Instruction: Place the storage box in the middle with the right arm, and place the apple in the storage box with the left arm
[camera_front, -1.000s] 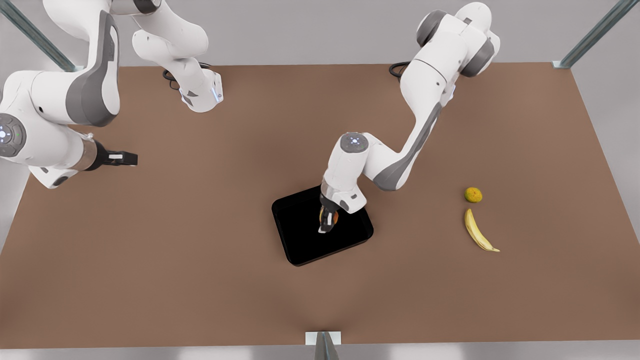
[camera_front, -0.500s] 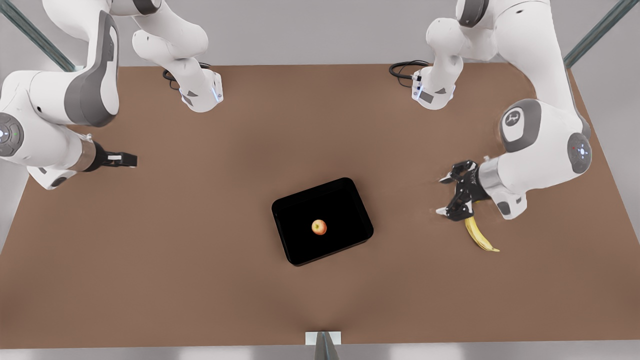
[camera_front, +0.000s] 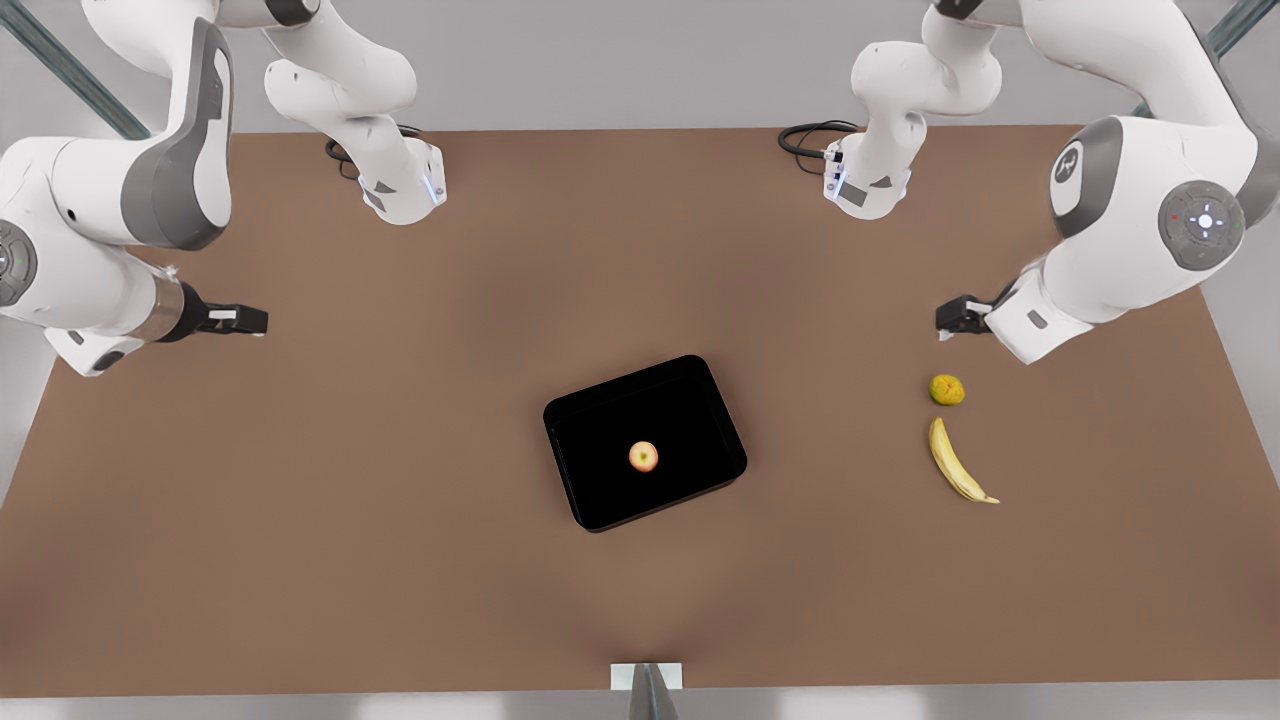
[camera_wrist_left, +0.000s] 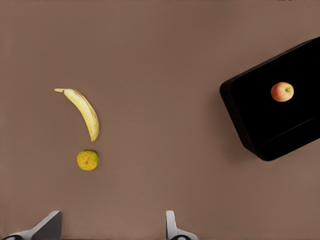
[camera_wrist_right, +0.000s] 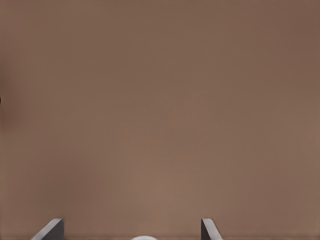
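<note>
The apple (camera_front: 644, 457) sits inside the black storage box (camera_front: 600, 500) mid-table. The left gripper (camera_front: 962, 316) hangs on the front view's right, just above the citrus fruit (camera_front: 947, 389) and banana (camera_front: 958, 463), fingers (camera_wrist_left: 171, 227) spread wide and empty. The right gripper (camera_front: 235, 319) waits on the opposite side over bare table (camera_front: 400, 500) (also spread wide, holding nothing).

Storage box (camera_front: 600, 495): 1, black. Apple (camera_front: 644, 457): 1. Banana (camera_front: 956, 464): 1. Greenish-yellow citrus fruit (camera_front: 946, 389): 1. Fruits in all: 3. Brown table (camera_front: 350, 480): 1. Robot arms: 2. Grippers: 2, left gripper (camera_front: 955, 318), right gripper (camera_front: 240, 320).
</note>
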